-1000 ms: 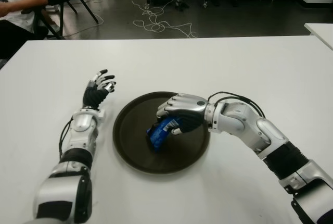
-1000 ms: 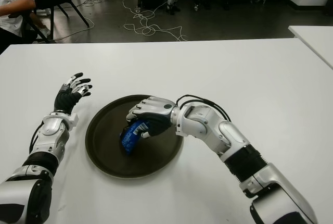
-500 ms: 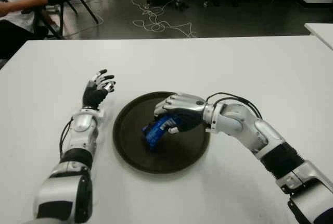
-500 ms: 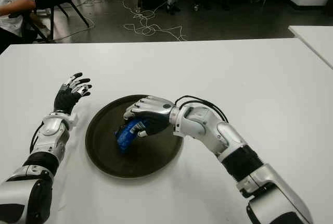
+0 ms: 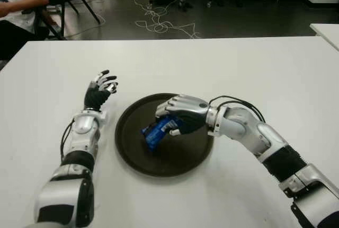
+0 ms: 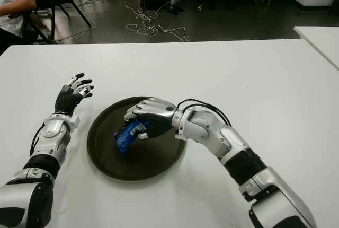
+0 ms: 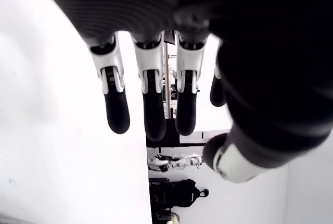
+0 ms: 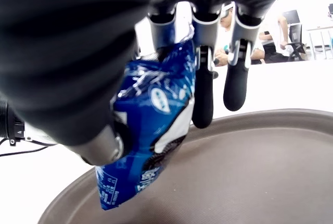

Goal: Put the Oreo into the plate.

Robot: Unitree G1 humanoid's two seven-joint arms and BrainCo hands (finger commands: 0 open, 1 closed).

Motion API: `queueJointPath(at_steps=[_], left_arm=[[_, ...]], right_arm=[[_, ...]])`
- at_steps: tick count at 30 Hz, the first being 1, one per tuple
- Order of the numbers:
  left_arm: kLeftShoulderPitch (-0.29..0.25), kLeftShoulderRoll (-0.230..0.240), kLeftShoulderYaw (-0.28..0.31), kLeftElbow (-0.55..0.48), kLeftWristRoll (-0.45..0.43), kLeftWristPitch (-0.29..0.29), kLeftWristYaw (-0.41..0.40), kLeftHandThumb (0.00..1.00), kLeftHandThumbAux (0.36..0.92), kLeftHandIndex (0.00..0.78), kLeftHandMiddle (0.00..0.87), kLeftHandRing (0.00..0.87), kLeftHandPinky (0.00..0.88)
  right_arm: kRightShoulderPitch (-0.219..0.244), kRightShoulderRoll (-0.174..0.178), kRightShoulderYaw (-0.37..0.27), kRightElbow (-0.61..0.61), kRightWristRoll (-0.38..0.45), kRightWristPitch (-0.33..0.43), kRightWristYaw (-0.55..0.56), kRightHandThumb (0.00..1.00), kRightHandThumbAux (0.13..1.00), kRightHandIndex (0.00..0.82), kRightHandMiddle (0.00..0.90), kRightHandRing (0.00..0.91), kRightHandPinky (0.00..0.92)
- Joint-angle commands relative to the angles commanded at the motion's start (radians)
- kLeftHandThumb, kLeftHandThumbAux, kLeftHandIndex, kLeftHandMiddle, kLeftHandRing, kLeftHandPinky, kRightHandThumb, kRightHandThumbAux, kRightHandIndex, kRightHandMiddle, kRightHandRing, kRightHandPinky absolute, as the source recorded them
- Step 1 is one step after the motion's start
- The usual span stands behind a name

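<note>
The Oreo [image 5: 157,130] is a blue packet, tilted, over the middle of the dark brown round plate [image 5: 132,156] on the white table. My right hand [image 5: 170,122] reaches in from the right and is shut on the packet's upper end; in the right wrist view the Oreo [image 8: 151,130] hangs between thumb and fingers just above the plate [image 8: 270,172], and I cannot tell whether its lower corner touches. My left hand [image 5: 101,86] shows to the left of the plate, fingers spread, holding nothing.
Bare white table [image 5: 238,63] spreads around the plate. A seated person [image 5: 13,5] and a chair are beyond the far left corner. Cables [image 5: 159,24] lie on the floor behind. A second white table's edge [image 5: 326,29] shows at the far right.
My right hand has carried the Oreo a little to the left and farther away over the plate. The left hand has not moved.
</note>
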Motion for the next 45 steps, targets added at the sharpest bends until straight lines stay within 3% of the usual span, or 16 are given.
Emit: queueJointPath(at_steps=[9, 20, 29, 35, 38, 45], left_arm=[[-0.001, -0.001, 0.001, 0.004, -0.001, 0.002, 0.001, 0.316, 0.749, 0.166, 0.268, 0.271, 0.29], [0.004, 0.003, -0.006, -0.002, 0.006, -0.002, -0.001, 0.314, 0.739, 0.172, 0.276, 0.274, 0.289], [0.007, 0.005, -0.009, -0.006, 0.005, -0.001, -0.003, 0.314, 0.735, 0.162, 0.267, 0.265, 0.284], [0.006, 0.006, -0.007, -0.006, 0.001, 0.003, -0.01, 0.316, 0.723, 0.163, 0.265, 0.264, 0.287], [0.008, 0.006, -0.009, -0.01, 0.001, 0.003, -0.014, 0.308, 0.719, 0.165, 0.266, 0.263, 0.285], [0.008, 0.007, -0.013, -0.01, 0.008, 0.003, -0.008, 0.28, 0.725, 0.17, 0.267, 0.264, 0.283]], right_arm=[[0.01, -0.025, 0.014, -0.061, -0.003, 0.032, 0.09, 0.689, 0.739, 0.412, 0.39, 0.384, 0.384], [0.019, -0.017, 0.03, -0.039, -0.031, 0.04, 0.079, 0.688, 0.739, 0.414, 0.455, 0.439, 0.447], [0.008, -0.016, 0.041, -0.028, -0.051, 0.028, 0.075, 0.687, 0.739, 0.414, 0.441, 0.433, 0.441], [0.011, -0.019, 0.043, -0.036, -0.023, 0.025, 0.105, 0.687, 0.74, 0.414, 0.447, 0.434, 0.446], [0.03, -0.041, 0.028, -0.085, 0.011, 0.033, 0.139, 0.687, 0.739, 0.415, 0.462, 0.449, 0.459], [0.0, -0.059, 0.026, -0.086, 0.065, 0.003, 0.198, 0.688, 0.737, 0.418, 0.531, 0.532, 0.522]])
